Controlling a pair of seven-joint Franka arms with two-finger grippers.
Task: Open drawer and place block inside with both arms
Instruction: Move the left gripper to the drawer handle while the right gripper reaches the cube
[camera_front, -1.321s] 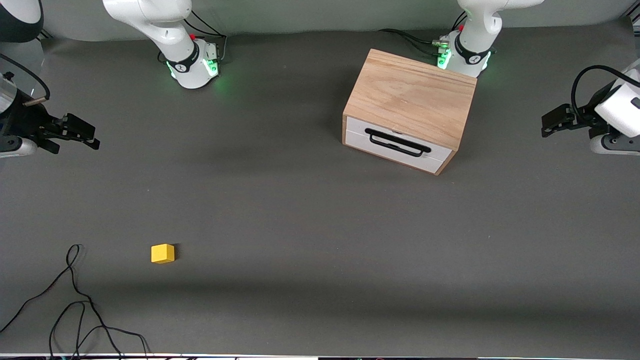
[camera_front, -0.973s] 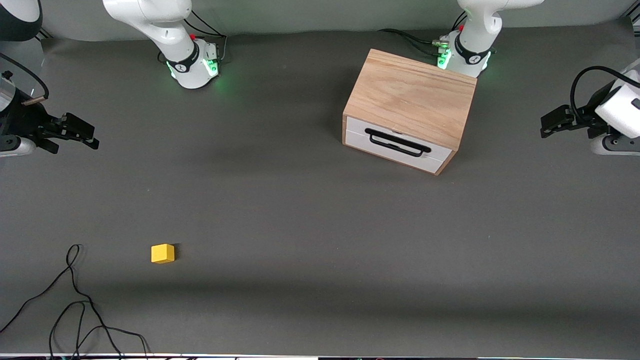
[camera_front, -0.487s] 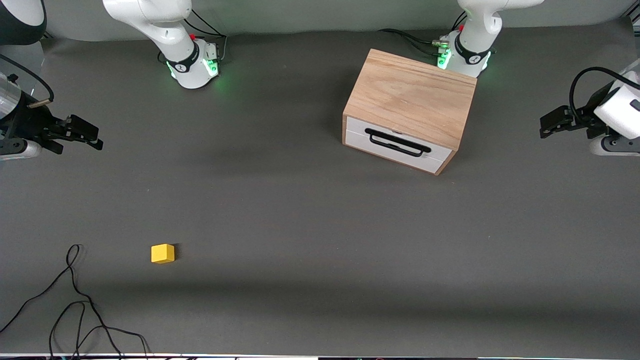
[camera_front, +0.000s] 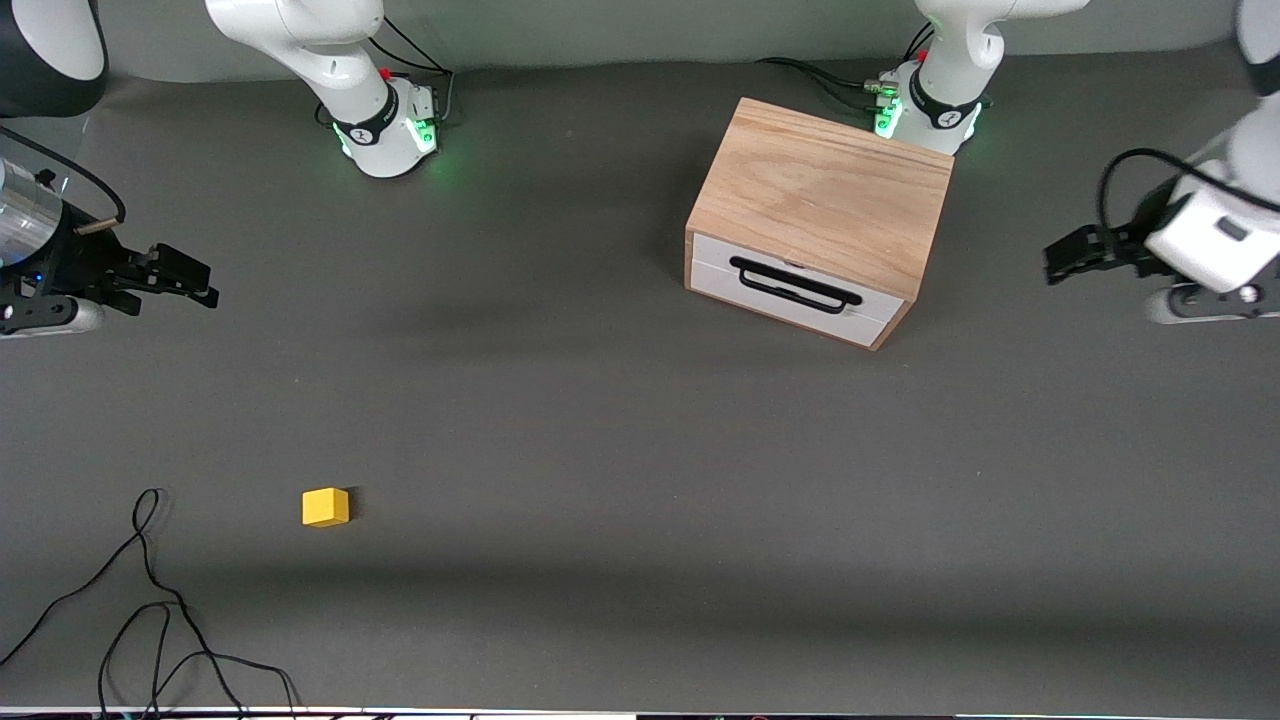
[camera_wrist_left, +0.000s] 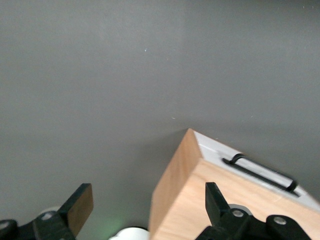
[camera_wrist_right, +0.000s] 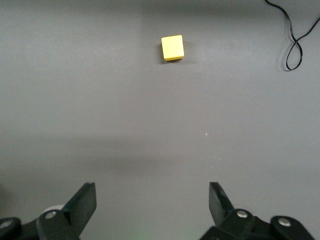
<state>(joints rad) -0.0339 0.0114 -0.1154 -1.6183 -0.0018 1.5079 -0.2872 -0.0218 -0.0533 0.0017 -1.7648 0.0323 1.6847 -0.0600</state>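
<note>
so, front view first: oak-grain wooden box (camera_front: 820, 215) on the grey table (camera_front: 620, 430), toward the left arm's end and just in front of the left arm's green-lit base (camera_front: 925, 110). white drawer (camera_front: 795, 290) fully shut in the box, black bar handle (camera_front: 795, 285) across its face, turned toward the front camera. small yellow block (camera_front: 325, 506) alone on the table, toward the right arm's end, well apart from the box and much nearer to the front camera. loose black cable (camera_front: 150, 620) curled on the table near the block, closer to the table's edge. right gripper (camera_front: 180, 280) up over the right arm's end of the table, fingers spread, holding nothing. left gripper (camera_front: 1075, 262) up over the left arm's end, beside the box and clear of it, nothing in it; finger gap not clear from this angle. right arm's base (camera_front: 385, 130) also lit green.

next, left wrist view: left gripper (camera_wrist_left: 145, 207) wide open and empty, one fingertip (camera_wrist_left: 80, 207) over bare table, the other high above the box top in view. corner of the wooden box (camera_wrist_left: 185, 195) below, with the drawer (camera_wrist_left: 260, 172) front and its handle (camera_wrist_left: 262, 172) in sight, shut.

lastly, right wrist view: right gripper (camera_wrist_right: 152, 202) spread to full width, empty, over bare table (camera_wrist_right: 125, 125). block (camera_wrist_right: 172, 47) ahead of the fingers, well apart from them, resting flat. loop of cable (camera_wrist_right: 295, 40) off to one side of the block.
</note>
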